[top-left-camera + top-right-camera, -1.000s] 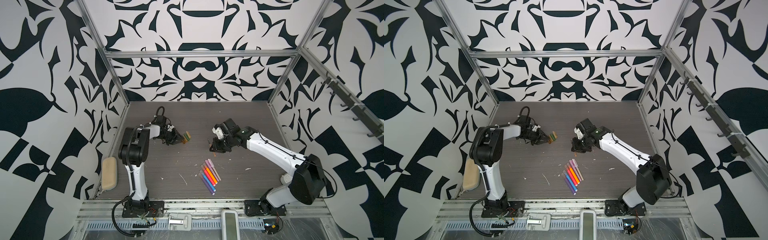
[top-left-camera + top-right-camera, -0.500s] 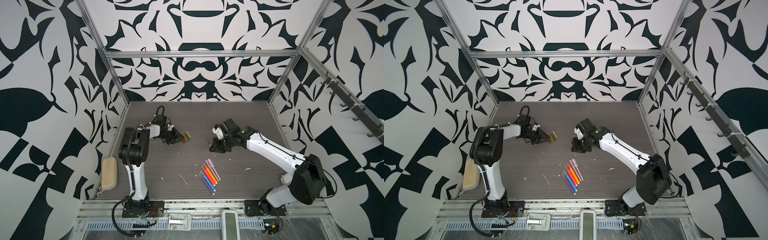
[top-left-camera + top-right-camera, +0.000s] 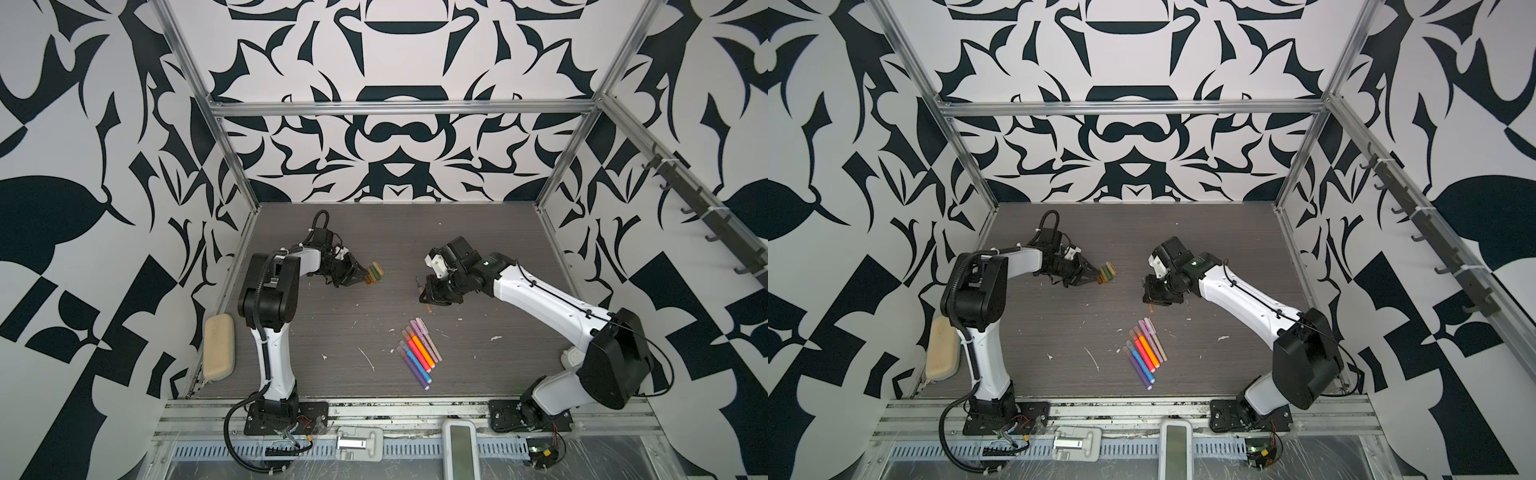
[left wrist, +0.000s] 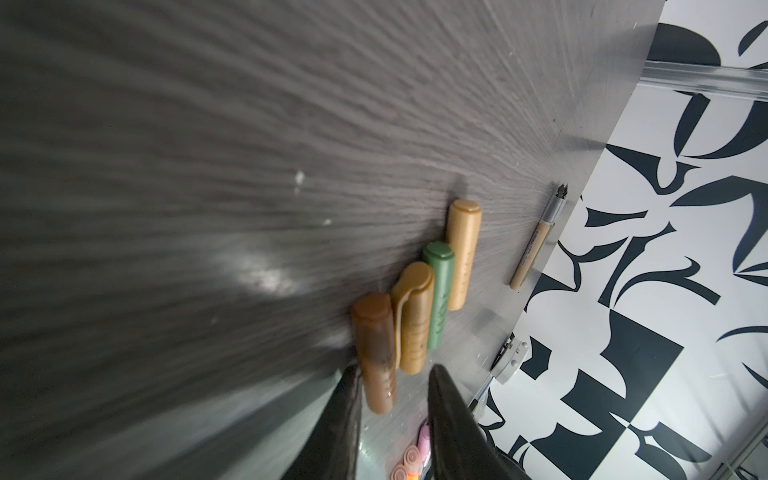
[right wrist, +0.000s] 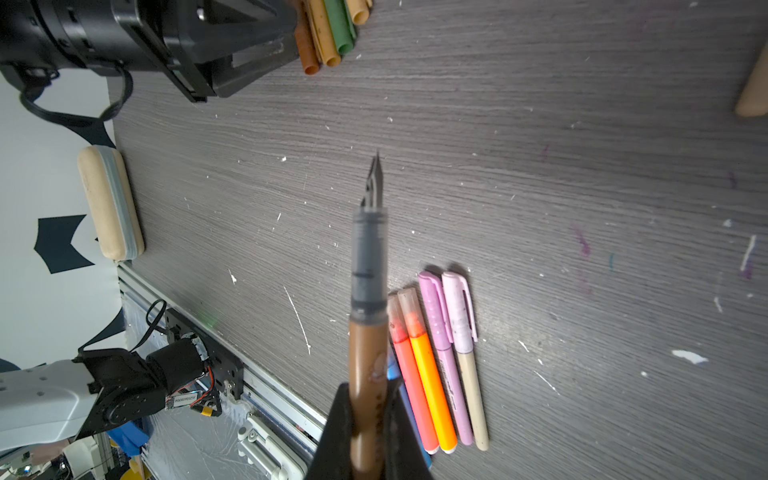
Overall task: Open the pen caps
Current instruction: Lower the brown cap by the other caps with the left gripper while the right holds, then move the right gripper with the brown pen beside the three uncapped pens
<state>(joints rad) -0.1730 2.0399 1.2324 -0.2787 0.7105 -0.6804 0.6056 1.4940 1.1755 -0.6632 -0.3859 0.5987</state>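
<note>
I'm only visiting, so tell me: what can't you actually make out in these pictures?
Brown pen, right wrist view: its rear end is hidden inside the right gripper and cut by the picture edge.
Blue pen, same view: mostly covered by the brown pen.
Tan object, same view: cut off by the edge; unidentifiable.
Pen caps, left wrist view: lettering too blurred to read.

Both top views are bright and evenly lit from above, sharp across the bench (image 3: 374,257), with only soft, faint shadows beneath the arms (image 3: 540,299). The left wrist view is smeared, its wood grain streaking toward the edges, with a pale glare patch (image 4: 259,272) near the brown cap (image 4: 374,340) and dark, unfocused fingers (image 4: 332,432). In the right wrist view the bench is crisp but the held pen (image 5: 368,270) is soft.
</note>
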